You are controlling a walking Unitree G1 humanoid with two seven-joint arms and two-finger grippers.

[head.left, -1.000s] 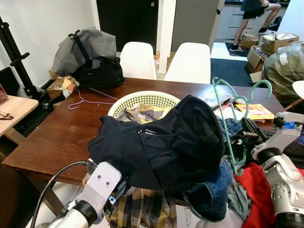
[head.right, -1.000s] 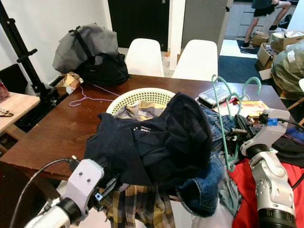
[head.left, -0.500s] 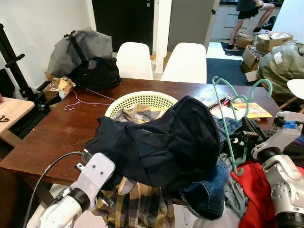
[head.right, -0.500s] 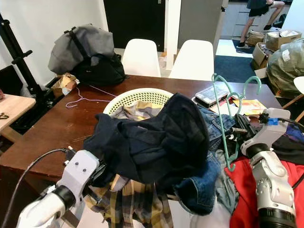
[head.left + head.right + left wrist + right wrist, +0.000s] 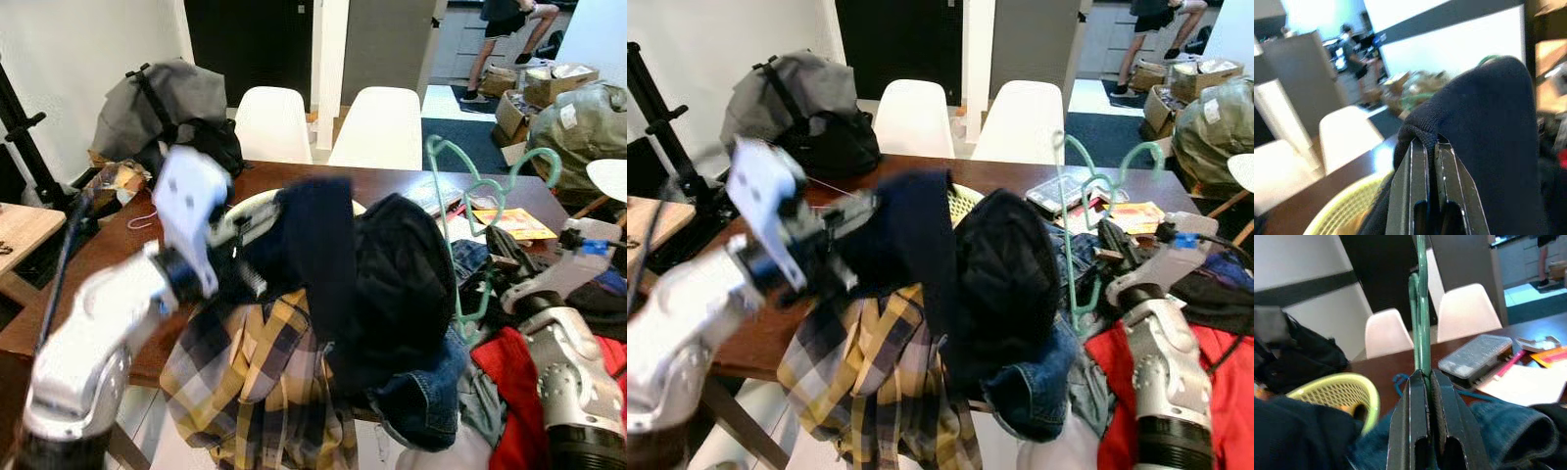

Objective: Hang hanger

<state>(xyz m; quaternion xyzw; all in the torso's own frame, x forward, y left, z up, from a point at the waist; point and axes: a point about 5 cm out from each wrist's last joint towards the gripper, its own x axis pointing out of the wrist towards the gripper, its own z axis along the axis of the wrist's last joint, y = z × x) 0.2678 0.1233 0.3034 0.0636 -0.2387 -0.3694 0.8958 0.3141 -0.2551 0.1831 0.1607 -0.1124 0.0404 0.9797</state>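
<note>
My left gripper [image 5: 1431, 142] is raised over the table and shut on a fold of a navy garment [image 5: 313, 245], which hangs lifted and blurred above the yellow laundry basket [image 5: 965, 201]. A yellow plaid shirt [image 5: 245, 382] dangles beneath it over the table's front edge. On the right, my right gripper [image 5: 1422, 373] is shut on a green plastic hanger [image 5: 446, 225], held on its side with its hook to the right. Dark clothes [image 5: 402, 284] and jeans [image 5: 416, 401] are heaped between the two arms.
The brown table [image 5: 392, 181] carries a clear box [image 5: 1476, 360], papers and a red garment [image 5: 509, 392] at the right. Two white chairs [image 5: 377, 127] stand behind it, a grey backpack [image 5: 157, 98] at the far left. A person [image 5: 505, 39] stands far back among boxes.
My left arm has swung up from below the table's front edge, lifting the navy garment and baring the plaid shirt. The right gripper and its hanger have barely moved.
</note>
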